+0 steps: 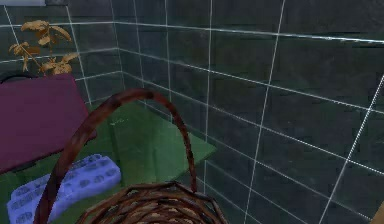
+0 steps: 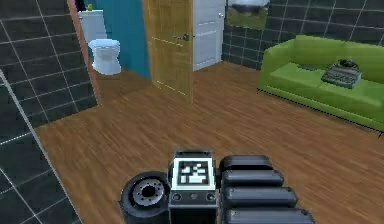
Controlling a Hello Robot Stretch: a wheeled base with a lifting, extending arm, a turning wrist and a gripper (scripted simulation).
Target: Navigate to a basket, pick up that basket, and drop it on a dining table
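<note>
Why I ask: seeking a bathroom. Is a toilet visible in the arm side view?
Yes, a white toilet stands just left of the wooden door.

forward view sits on the robot looking ahead and a bit down, jammed right up near a dark tiled wall (image 1: 290, 90), with the basket (image 1: 150, 208) looming huge at its near bottom edge. arm side view looks out sideways from the body, over the arm (image 2: 250, 190) at its near edge, across a wood floor (image 2: 200, 115) to a far door (image 2: 170, 45) and a green sofa (image 2: 320, 65) far right. the dark tiled wall (image 2: 30, 60) at its left looks like the same one as at the forward view's right.
</note>
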